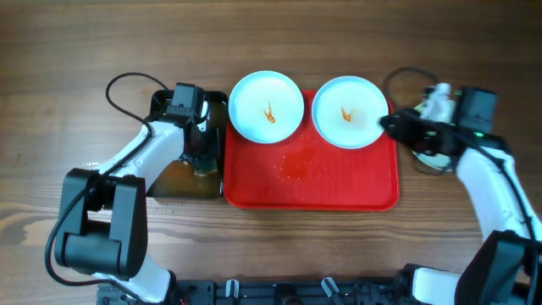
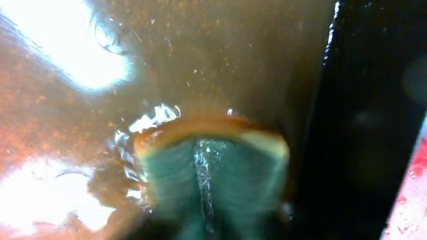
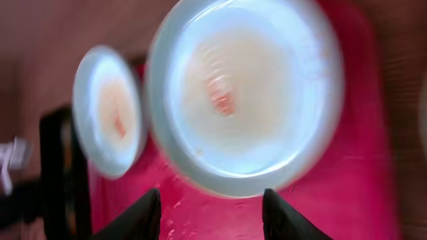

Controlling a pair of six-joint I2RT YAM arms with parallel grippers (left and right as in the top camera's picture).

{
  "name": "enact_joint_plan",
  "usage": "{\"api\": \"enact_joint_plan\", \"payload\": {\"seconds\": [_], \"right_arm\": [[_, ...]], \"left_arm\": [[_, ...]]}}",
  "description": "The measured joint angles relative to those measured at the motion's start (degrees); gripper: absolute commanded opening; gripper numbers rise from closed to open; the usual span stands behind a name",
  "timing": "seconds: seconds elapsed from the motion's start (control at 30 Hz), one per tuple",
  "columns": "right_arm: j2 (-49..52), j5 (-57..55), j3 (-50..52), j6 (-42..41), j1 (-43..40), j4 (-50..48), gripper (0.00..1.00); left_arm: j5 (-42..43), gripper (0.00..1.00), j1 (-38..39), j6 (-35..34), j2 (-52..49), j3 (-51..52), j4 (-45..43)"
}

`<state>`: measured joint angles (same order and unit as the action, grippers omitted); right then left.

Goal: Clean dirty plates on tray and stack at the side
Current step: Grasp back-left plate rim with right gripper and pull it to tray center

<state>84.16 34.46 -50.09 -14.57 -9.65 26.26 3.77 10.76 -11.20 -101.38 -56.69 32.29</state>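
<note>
Two dirty plates lie on the far half of the red tray [image 1: 339, 182], a left plate [image 1: 266, 106] and a right plate [image 1: 349, 111], each with an orange smear at its centre. My right gripper [image 1: 388, 124] is open and empty at the right plate's right rim; in the right wrist view its fingers [image 3: 212, 200] hang over the tray [image 3: 220, 213] just short of that plate [image 3: 243, 93], with the other plate [image 3: 107, 110] beyond. My left gripper [image 1: 200, 152] reaches down into the black tub [image 1: 161, 102]. Its view shows a green and yellow sponge [image 2: 213, 180] in brownish liquid; the fingers are hidden.
The black tub of brownish liquid stands just left of the tray. A pale round object [image 1: 434, 161] lies partly hidden under my right arm, right of the tray. A cable loops [image 1: 406, 78] at the far right. The tray's near half is wet.
</note>
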Motion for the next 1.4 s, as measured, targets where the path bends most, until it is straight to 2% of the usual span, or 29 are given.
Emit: {"api": "enact_joint_plan", "payload": {"seconds": [0.03, 0.1, 0.13, 0.27, 0.43, 0.5, 0.63, 0.67, 0.7, 0.77, 0.9, 1.23, 1.27, 1.33, 1.4], "right_arm": [[0.00, -0.50, 0.00, -0.15, 4.04, -1.14, 0.57], [0.00, -2.58, 0.00, -0.94, 10.78, -4.20, 0.60], [0.07, -3.91, 0.00, -1.84, 13.99, -5.90, 0.60], [3.04, -10.78, 0.00, -7.06, 26.25, -15.30, 0.62], [11.54, -19.37, 0.00, -15.89, 34.49, -22.67, 0.61], [15.37, -21.81, 0.00, -19.61, 36.39, -26.08, 0.58], [20.52, -23.89, 0.00, -26.77, 37.00, -30.18, 0.40], [21.16, -24.35, -0.02, -28.39, 36.98, -30.93, 0.30], [21.38, -24.48, -0.02, -30.34, 37.00, -31.08, 0.26], [21.38, -24.41, -0.15, -30.91, 37.00, -29.07, 0.19], [19.91, -24.57, -1.05, -29.20, 36.98, -21.35, 0.13], [12.61, -28.35, -0.87, -22.10, 36.98, 0.00, 0.11], [12.59, -28.55, -0.85, -21.20, 36.98, 1.79, 0.13], [12.59, -28.59, -0.83, -19.41, 36.98, 2.91, 0.15], [12.59, -28.57, -0.83, -18.51, 36.98, 2.91, 0.17]], "left_arm": [[0.02, 0.73, -0.02, 0.22, 0.00, -0.02, -0.07], [0.28, 0.77, 0.00, 0.20, -0.04, 0.02, -0.02], [0.42, 0.82, 0.00, 0.20, -0.07, 0.04, 0.07], [-0.68, 0.83, -0.28, 0.00, -0.02, 0.02, 0.02], [-0.74, 0.84, -0.28, 0.00, -0.02, 0.00, 0.02], [-0.83, 0.84, -0.28, 0.00, -0.02, 0.00, 0.02], [-0.83, 0.84, -0.28, 0.00, -0.02, 0.00, 0.02], [-0.83, 0.84, -0.28, 0.00, -0.02, 0.00, 0.02], [-0.83, 0.84, -0.28, 0.00, -0.02, 0.00, 0.02], [-0.83, 0.84, -0.28, 0.00, -0.02, 0.00, 0.02], [-0.83, 0.84, -0.28, 0.00, -0.02, 0.00, 0.02], [-0.92, 0.84, -0.28, 0.00, -0.02, 0.00, -0.09], [-0.94, 0.82, -0.28, 0.00, -0.02, 0.02, -0.57], [-0.85, 0.68, -0.33, -0.02, -0.04, 0.13, -2.25], [-0.26, 0.63, -0.28, -0.33, -0.09, 0.17, -3.65]]}}
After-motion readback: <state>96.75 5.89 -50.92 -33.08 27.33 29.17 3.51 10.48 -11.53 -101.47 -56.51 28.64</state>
